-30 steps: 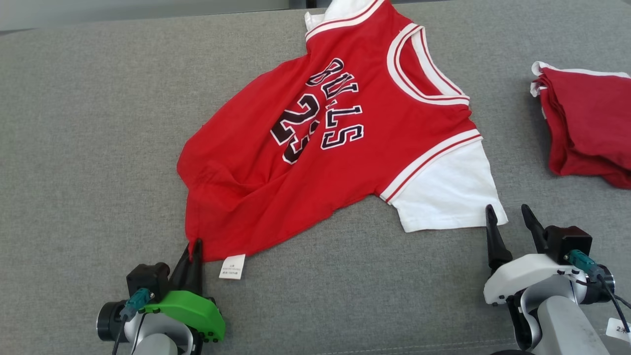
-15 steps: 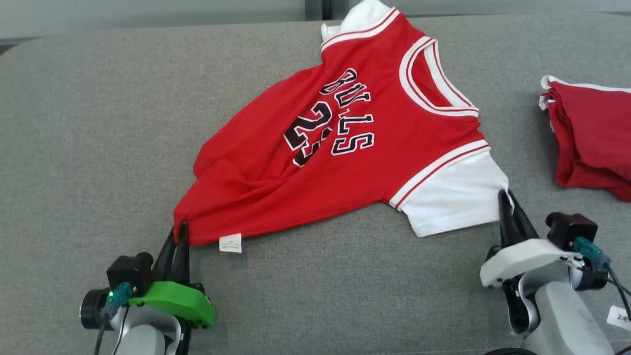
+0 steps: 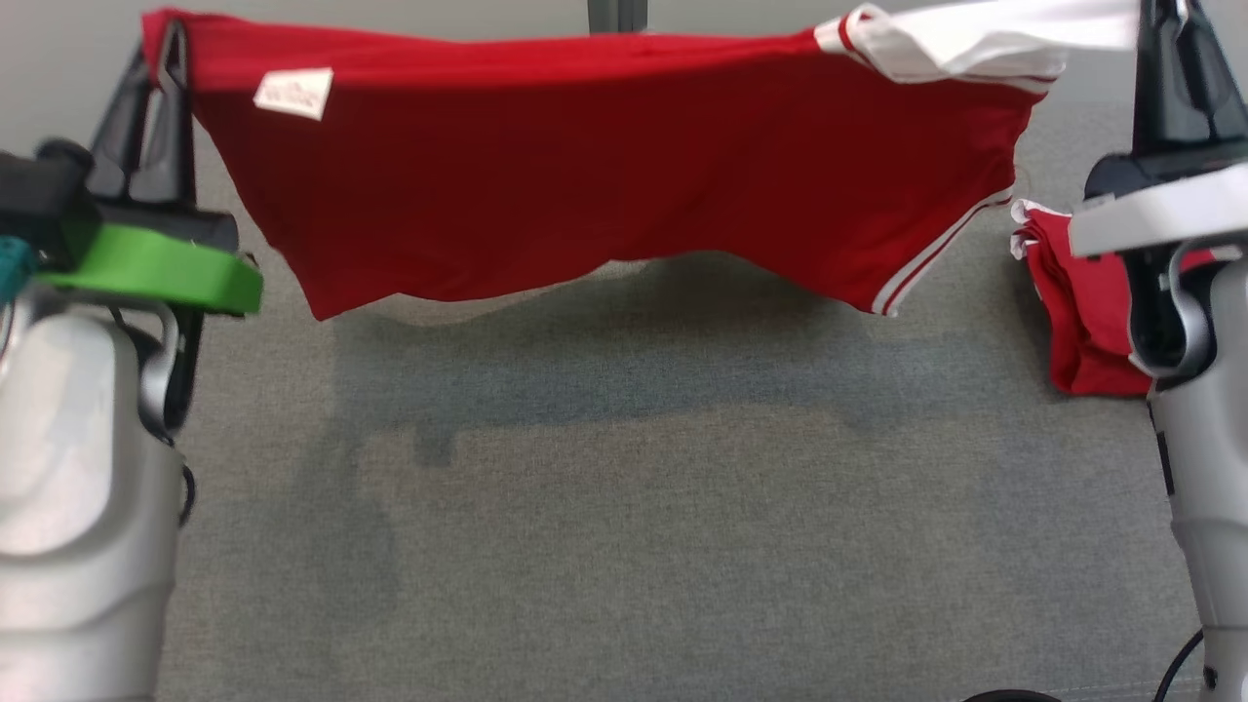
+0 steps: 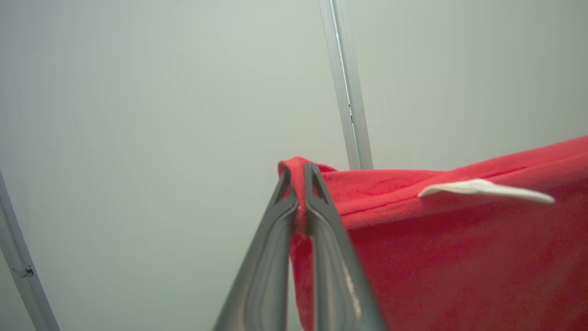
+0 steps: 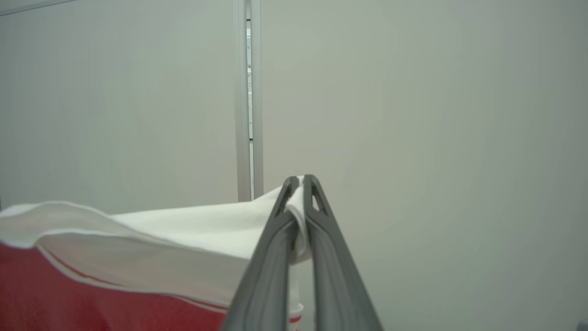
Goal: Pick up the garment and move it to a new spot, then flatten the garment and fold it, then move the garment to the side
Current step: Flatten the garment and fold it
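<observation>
The garment (image 3: 604, 185), a red jersey with white sleeves and white trim, hangs stretched in the air above the grey table (image 3: 634, 546). My left gripper (image 3: 161, 44) is shut on its red hem corner beside a white label (image 3: 292, 93). In the left wrist view the left gripper (image 4: 299, 177) pinches red cloth (image 4: 459, 257). My right gripper (image 3: 1165, 15) is shut on the white sleeve edge (image 3: 985, 34). The right wrist view has the right gripper (image 5: 301, 181) clamping white fabric (image 5: 183, 248).
A folded pile of red clothes (image 3: 1082, 302) lies on the table at the right, partly behind my right arm. A pale wall with a metal upright (image 3: 617, 15) stands beyond the table's far edge.
Both arms have risen and lifted the jersey off the table, where it lay spread out. The right gripper went from open to shut on the sleeve. The head view has shifted too.
</observation>
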